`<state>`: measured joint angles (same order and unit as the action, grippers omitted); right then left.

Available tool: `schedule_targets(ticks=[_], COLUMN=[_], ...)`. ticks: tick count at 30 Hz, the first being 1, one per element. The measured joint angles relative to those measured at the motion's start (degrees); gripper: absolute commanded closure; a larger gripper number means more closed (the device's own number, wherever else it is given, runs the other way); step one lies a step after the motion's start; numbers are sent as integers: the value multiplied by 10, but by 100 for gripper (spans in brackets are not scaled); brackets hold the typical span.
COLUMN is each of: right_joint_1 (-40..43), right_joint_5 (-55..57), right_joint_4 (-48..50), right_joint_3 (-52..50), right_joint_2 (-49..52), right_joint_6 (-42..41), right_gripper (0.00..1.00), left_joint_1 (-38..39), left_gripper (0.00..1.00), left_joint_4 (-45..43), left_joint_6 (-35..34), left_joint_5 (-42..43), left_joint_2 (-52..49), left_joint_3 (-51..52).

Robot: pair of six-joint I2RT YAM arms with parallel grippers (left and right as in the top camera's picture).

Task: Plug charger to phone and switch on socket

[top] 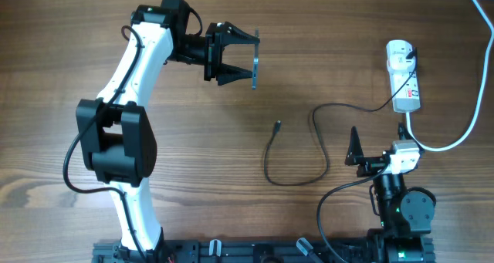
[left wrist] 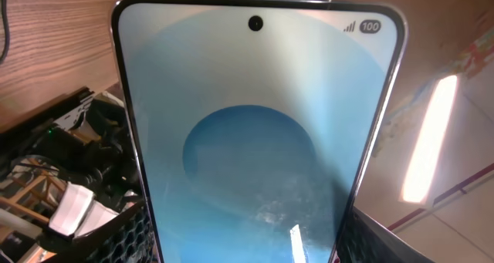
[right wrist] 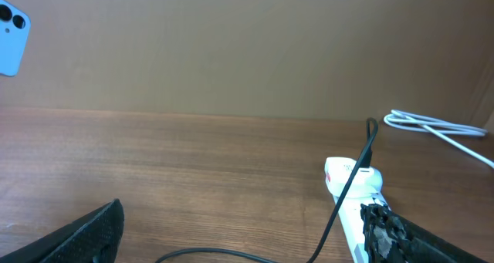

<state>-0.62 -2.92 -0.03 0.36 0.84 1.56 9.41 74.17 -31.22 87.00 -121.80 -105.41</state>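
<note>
Phone [left wrist: 247, 139] screen face-on from left wrist; edge-on overhead.

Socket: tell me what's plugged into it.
A black plug sits in the socket, the charger cable leading away from it. Its prongs are hidden inside.

Phone [left wrist: 247, 139] lower end cut off at left wrist view's bottom edge; socket [top: 407, 93] switch position too small to tell overhead.
</note>
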Motion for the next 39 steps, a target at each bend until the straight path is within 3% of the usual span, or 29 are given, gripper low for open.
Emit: schedule_targets(ticks=[39], right_joint_1=[0], right_joint_5=[0], right_joint_4=[0], right_joint_3=[0], right_joint_2=[0], right_joint_6=[0], right_gripper=[0], left_joint_1=[-32], left_gripper=[33], left_joint_4=[5], left_joint_6=[-47], left_joint_5=[1], left_joint_2=[0], left_joint_3=[0])
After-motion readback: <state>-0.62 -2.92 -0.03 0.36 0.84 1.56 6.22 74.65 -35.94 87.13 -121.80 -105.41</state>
